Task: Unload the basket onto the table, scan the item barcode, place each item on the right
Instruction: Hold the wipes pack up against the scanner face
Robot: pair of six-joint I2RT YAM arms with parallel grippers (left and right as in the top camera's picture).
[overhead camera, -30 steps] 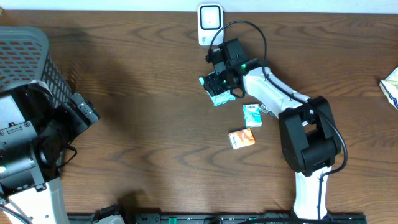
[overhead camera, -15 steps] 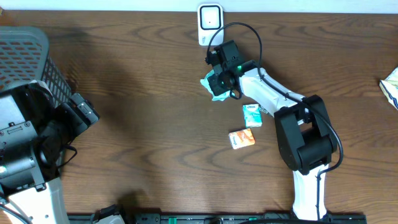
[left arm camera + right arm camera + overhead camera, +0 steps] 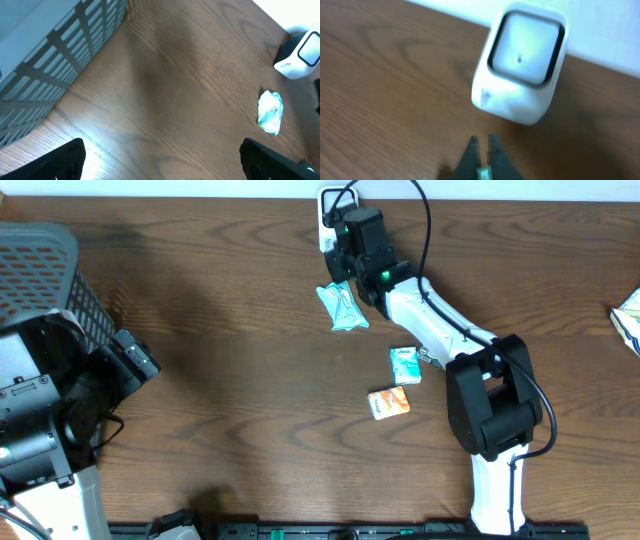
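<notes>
A crumpled teal packet point(image 3: 342, 307) lies in front of the white barcode scanner point(image 3: 331, 210) at the back of the table. My right gripper point(image 3: 343, 278) is shut above the table, beyond the packet. In the right wrist view a sliver of teal shows between the near-closed fingertips of the right gripper point(image 3: 482, 140), and the scanner point(image 3: 522, 65) with its dark-framed window stands just ahead. The left wrist view shows the packet point(image 3: 270, 112) and the scanner point(image 3: 300, 55) far to the right. My left gripper point(image 3: 162, 160) stands wide open over bare wood, far from both.
A small teal-and-white packet point(image 3: 404, 365) and an orange packet point(image 3: 388, 403) lie beside the right arm. A grey slatted basket point(image 3: 40, 270) stands at the left edge. A pale bag point(image 3: 628, 320) sits at the right edge.
My right gripper closed and rose toward the scanner. The packet now lies on the table in front of the gripper. The left arm has not moved.
</notes>
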